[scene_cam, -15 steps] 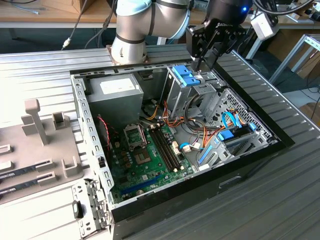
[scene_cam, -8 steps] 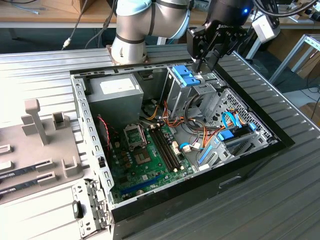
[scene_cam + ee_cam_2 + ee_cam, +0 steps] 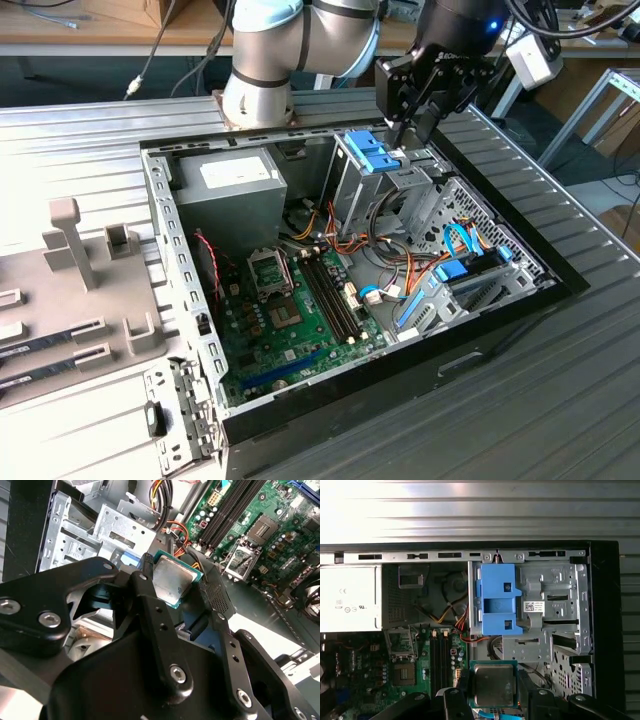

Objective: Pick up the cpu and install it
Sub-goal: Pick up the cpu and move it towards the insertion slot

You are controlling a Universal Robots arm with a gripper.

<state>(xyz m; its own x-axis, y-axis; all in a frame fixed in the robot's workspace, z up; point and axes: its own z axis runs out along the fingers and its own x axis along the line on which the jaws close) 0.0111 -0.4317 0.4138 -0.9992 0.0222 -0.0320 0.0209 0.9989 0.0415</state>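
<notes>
Under me, on the ribbed grey metal table (image 3: 560,400), lies the open black desktop computer case (image 3: 400,378). It holds a grey box power supply (image 3: 225,190), a green motherboard (image 3: 300,340), a silvery perforated drive cage with a blue plastic latch (image 3: 497,600), and loose orange and yellow cables. My black two-fingered pincer (image 3: 415,120) hangs over that drive cage, at the case's far corner on the exterior view's right. It is clamped on the cpu (image 3: 171,582), the small flat square chip with a silvery-grey top and thin green rim, one finger on each of two opposite edges. The chip sits flat, its metal face up towards my wrist. The motherboard's square metal socket frame (image 3: 400,642) looks unfilled; it lies well apart from the chip, lower in the case, beyond the black memory slots (image 3: 439,662) towards the power supply.
</notes>
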